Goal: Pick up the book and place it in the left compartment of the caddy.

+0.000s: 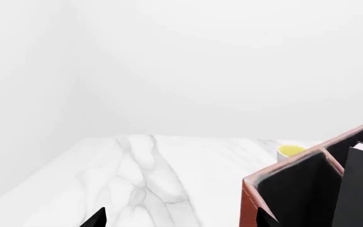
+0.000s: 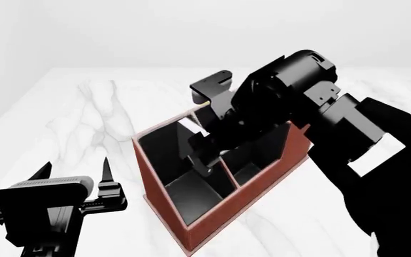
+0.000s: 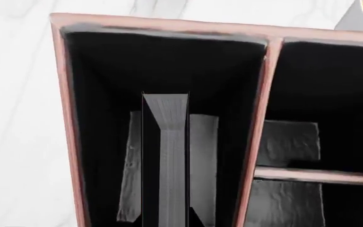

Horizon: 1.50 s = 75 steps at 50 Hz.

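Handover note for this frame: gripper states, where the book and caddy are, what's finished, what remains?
Left gripper: open, empty, hovering over the marble table beside the caddy.
Right gripper: hidden behind its own arm above the caddy in the head view; its wrist view looks straight down into the left compartment. It is shut on the book.
Book: upright, on edge, held by the right gripper over the left compartment, page edges facing up.
Done: book picked up and brought over the correct section.
Left: lower the book to the compartment floor, release it, then lift the right arm straight out without catching the book or the divider.
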Tool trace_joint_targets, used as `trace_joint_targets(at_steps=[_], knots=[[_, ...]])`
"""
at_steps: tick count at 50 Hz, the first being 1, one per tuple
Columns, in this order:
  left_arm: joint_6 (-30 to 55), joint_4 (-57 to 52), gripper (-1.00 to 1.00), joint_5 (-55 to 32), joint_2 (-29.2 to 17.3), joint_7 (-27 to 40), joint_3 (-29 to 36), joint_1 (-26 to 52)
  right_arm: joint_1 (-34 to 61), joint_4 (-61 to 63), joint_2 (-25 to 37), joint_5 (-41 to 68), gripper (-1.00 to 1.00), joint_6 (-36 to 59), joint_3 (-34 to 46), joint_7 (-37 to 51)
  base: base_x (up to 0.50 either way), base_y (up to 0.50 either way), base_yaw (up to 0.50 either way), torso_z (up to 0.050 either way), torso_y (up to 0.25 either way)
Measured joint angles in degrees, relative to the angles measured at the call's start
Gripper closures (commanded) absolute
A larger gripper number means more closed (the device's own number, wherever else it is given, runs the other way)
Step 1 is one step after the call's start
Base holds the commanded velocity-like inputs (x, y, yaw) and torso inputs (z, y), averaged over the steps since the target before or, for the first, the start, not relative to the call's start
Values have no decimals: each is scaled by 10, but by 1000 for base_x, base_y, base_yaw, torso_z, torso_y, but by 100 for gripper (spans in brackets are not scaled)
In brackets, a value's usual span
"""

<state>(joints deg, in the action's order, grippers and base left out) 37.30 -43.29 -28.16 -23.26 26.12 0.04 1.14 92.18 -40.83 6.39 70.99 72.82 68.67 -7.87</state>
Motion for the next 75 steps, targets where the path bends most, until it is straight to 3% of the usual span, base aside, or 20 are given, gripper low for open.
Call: trace_joint_targets(at_steps=[45, 75], knots=[[-14, 3, -100, -5, -6, 3, -1, -10, -87, -91, -53, -60, 100, -125, 60, -73, 0, 0, 0, 0, 1], [-22, 8, -100, -6, -9, 5, 2, -12, -109, -132, -63, 39, 100, -214, 194, -65, 0, 0, 0, 0, 1]])
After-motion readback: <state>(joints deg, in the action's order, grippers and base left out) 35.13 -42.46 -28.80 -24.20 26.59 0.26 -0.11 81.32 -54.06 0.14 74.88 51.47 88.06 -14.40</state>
